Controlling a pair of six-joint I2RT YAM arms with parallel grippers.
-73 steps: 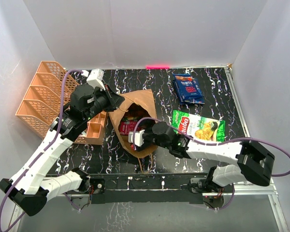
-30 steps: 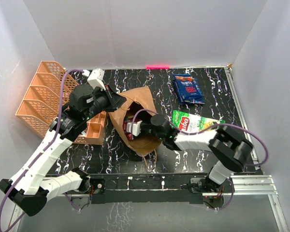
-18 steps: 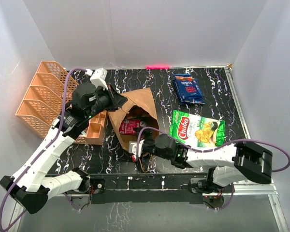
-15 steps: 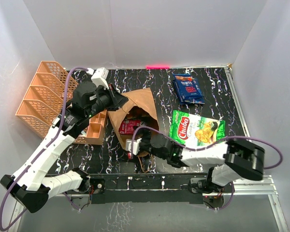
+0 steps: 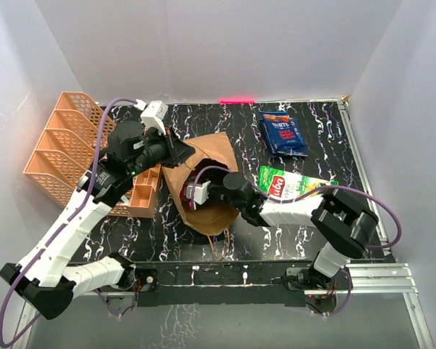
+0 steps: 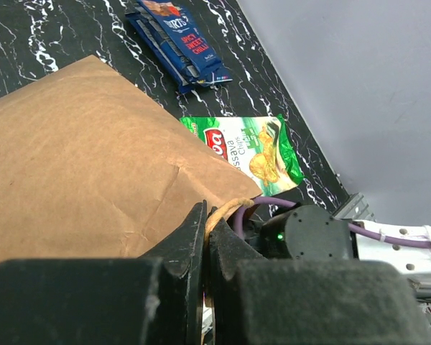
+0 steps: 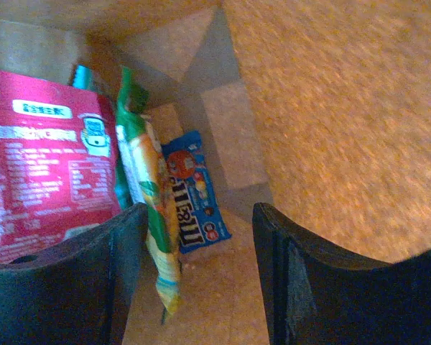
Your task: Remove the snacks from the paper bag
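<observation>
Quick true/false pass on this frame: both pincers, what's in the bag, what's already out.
1. The left pincer is shut on the paper bag at its handle. True.
2. The right pincer hovers outside the bag. False: it is inside the bag, jaws apart.
3. The bag is empty. False: a red packet, a green-orange packet and a blue candy packet are inside.
4. On the table, outside the bag, lie dark blue packets and a green packet. True.
</observation>
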